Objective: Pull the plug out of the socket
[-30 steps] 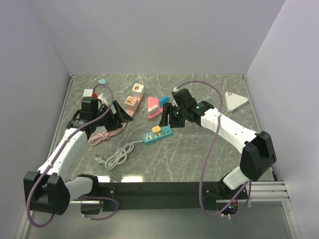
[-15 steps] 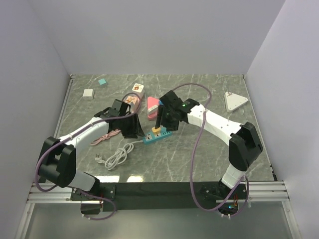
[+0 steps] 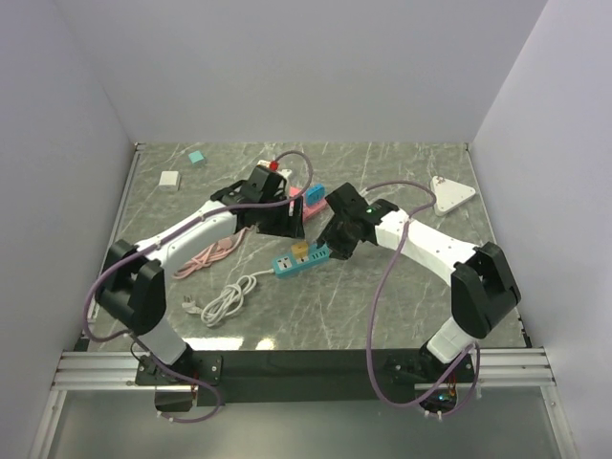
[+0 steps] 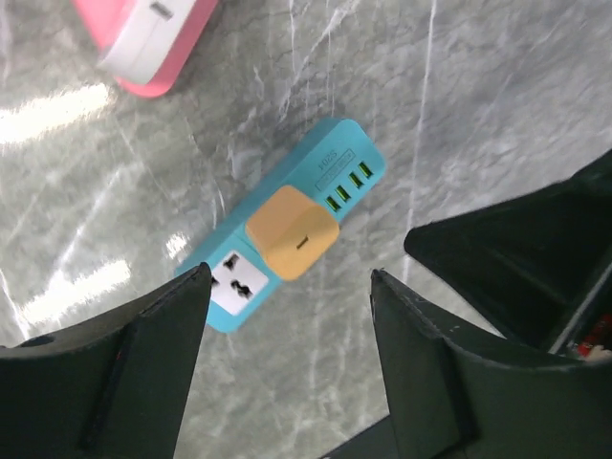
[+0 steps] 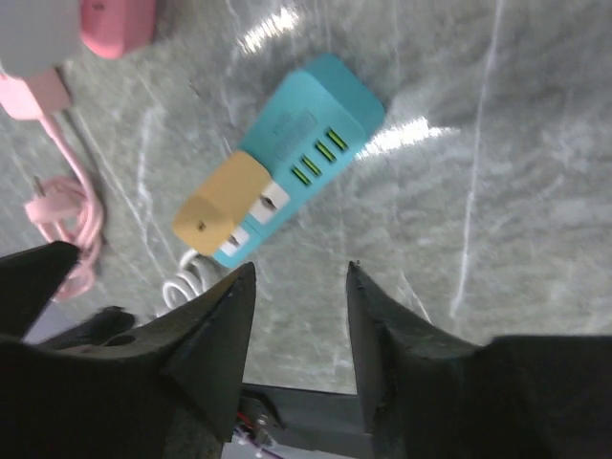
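Orange plug [image 4: 292, 244] sits in middle socket of teal power strip [image 4: 335, 167]. L gripper [image 4: 287, 277] above strip, fingers apart, empty. R gripper [image 5: 301, 268] just beside strip, fingers apart, empty.

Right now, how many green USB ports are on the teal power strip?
4 USB ports, in a row on the teal power strip between the orange plug and its end; none seem hidden.

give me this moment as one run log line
left gripper: open, empty | right gripper: open, empty | orange plug: seated in teal power strip, ungripped | stage: pre-grasp
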Controlling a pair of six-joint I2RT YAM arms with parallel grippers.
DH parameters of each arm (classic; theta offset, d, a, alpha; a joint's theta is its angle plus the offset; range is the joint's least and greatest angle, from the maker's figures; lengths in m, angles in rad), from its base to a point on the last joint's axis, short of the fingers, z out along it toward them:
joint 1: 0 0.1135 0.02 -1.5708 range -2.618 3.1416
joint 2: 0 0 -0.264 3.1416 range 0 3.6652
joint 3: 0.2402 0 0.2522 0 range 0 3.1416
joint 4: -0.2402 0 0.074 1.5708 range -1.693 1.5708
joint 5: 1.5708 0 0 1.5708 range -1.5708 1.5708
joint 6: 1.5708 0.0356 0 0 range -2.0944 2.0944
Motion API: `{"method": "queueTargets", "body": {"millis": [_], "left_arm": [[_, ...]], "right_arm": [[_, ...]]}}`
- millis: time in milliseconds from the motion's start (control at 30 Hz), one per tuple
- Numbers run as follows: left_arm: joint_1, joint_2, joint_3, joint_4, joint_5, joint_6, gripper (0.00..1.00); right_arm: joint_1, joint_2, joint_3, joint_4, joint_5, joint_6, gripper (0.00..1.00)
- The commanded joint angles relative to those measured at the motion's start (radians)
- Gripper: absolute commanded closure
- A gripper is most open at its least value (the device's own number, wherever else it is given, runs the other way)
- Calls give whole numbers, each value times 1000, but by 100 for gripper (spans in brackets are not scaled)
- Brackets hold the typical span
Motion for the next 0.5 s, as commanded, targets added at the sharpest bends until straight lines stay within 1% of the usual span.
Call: {"method": "queueTargets", "body": {"millis": [0,100,133,200,233,333,467], "left_arm": [[-18,61,83,-83,-32,120,26],[-35,101,123,-118,-24,160,26],[-40,112,131,-126,-24,176,25],[-54,118,145,-140,-38,186,25],[-55,121,146,-140,-43,197,25],[-63,132,154,-145,-43,214,24],[-103,157,171,-152,-46,255,25]], "right_arm": [[-39,19,13,95,-55,53,53],[-81,50,-39,162,-164,42,66],[-88,62,-54,208,-210,34,76],[-107,75,-95,259,-255,8,90],[-111,85,-109,329,-311,-5,100],[-127,130,-132,391,-373,-25,100],[-131,173,-135,413,-427,-53,100]]}}
